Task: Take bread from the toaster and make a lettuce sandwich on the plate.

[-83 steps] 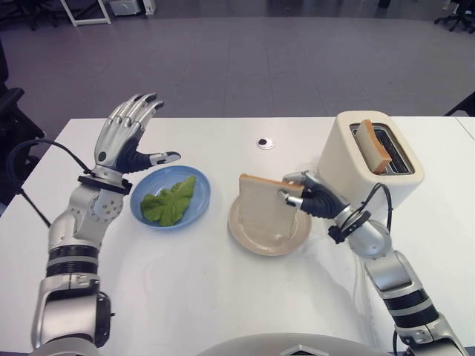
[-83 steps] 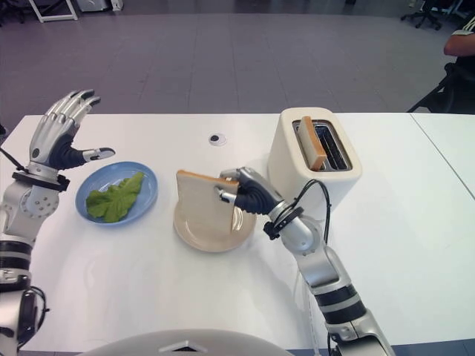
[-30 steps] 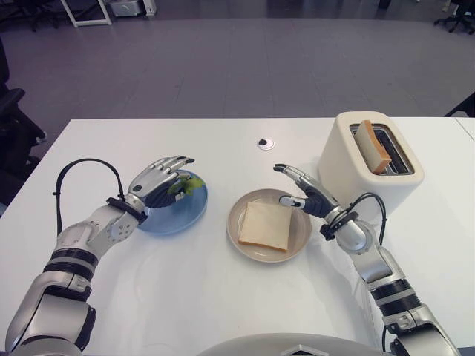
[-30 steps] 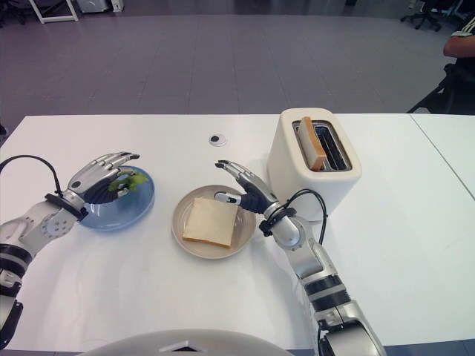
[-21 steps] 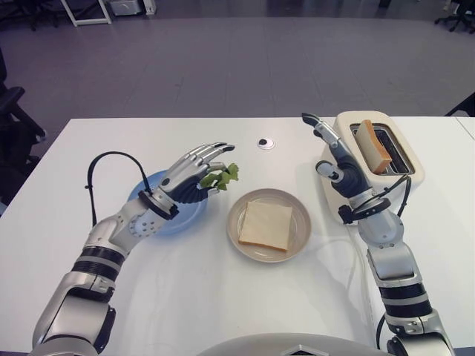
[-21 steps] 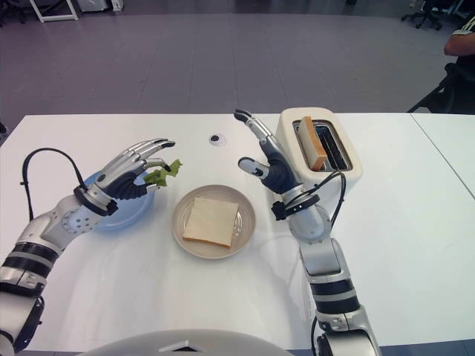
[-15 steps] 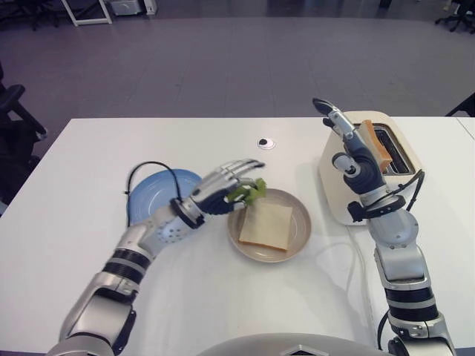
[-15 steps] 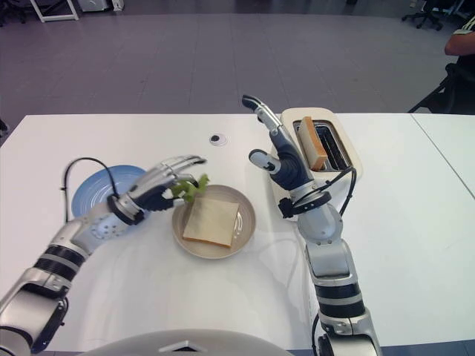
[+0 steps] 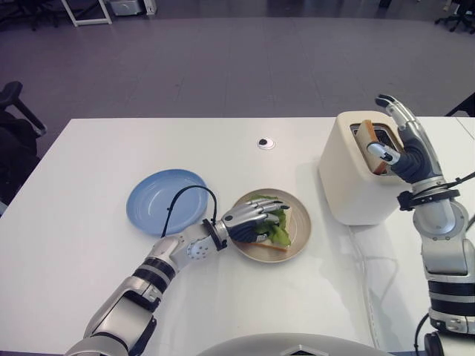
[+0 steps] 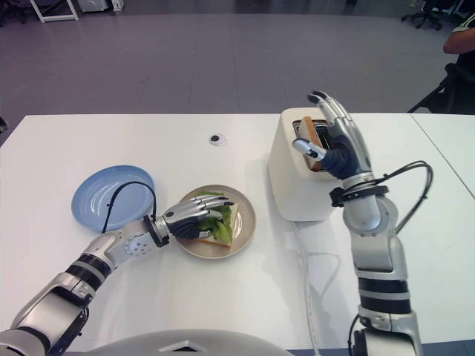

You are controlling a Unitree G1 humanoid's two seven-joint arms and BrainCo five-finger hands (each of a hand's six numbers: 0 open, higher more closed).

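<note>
Lettuce is down on the bread slice, with the left hand over it. The fingers lie nearly straight across the top of the leaf and press it onto the bread. From where I stand I can't make out whether the thumb is tucked under the leaf. The low, draped hold makes sense: a limp leaf would fold or slide off if let go from any height, so it is being laid down, not dropped. The bread lies flat in the middle of the plate, a tan corner showing past the green on the far side. Just beside the plate, on the left arm's side, sits the blue plate, bare.

Across the table, the right hand is up at the toaster. It is spread wide, with the thumb tip against the near face of the second slice and the fingers arched over the slot; it has closed on nothing. That slice stands tilted and proud of the slot, so there is edge enough to pinch. It looks lined up as the sandwich's top.

A small black disc is set in the table behind the plates. I can read no label or writing on the toaster or either plate.
</note>
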